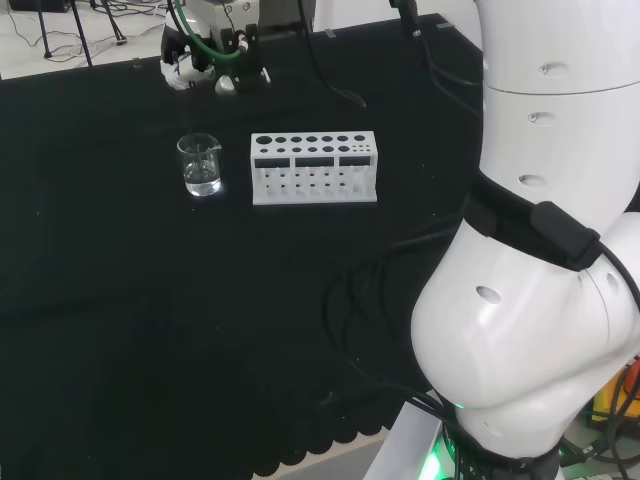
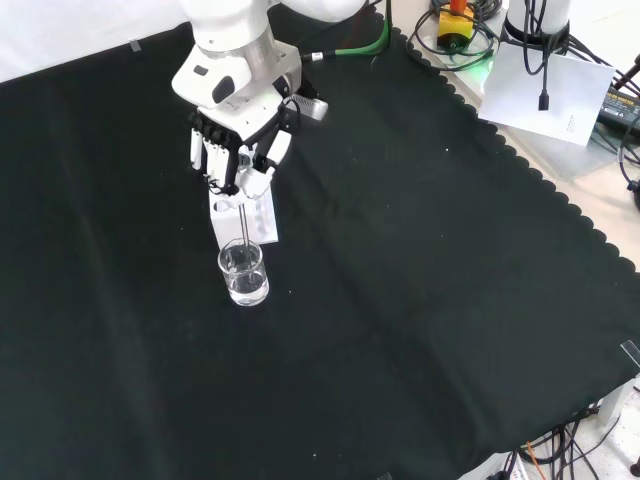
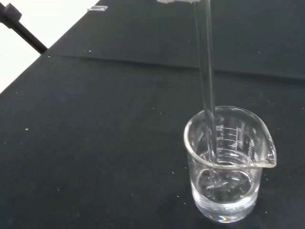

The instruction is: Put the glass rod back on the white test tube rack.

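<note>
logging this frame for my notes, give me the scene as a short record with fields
surface: black cloth
hand: above the rack in the front view, fingers curled on the rod's top
glass rod: upright, lower end inside the beaker
beaker: clear, spouted, a little clear liquid at the bottom, beside the rack
white test tube rack: standing on the cloth, no tubes visible in its holes
task state: rod not yet on the rack

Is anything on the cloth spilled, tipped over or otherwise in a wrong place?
Nothing is spilled or tipped. The beaker stands upright, and so does the rack. Only the rod is out of place: its lower end stands in the beaker, while the hand holds its top.
</note>
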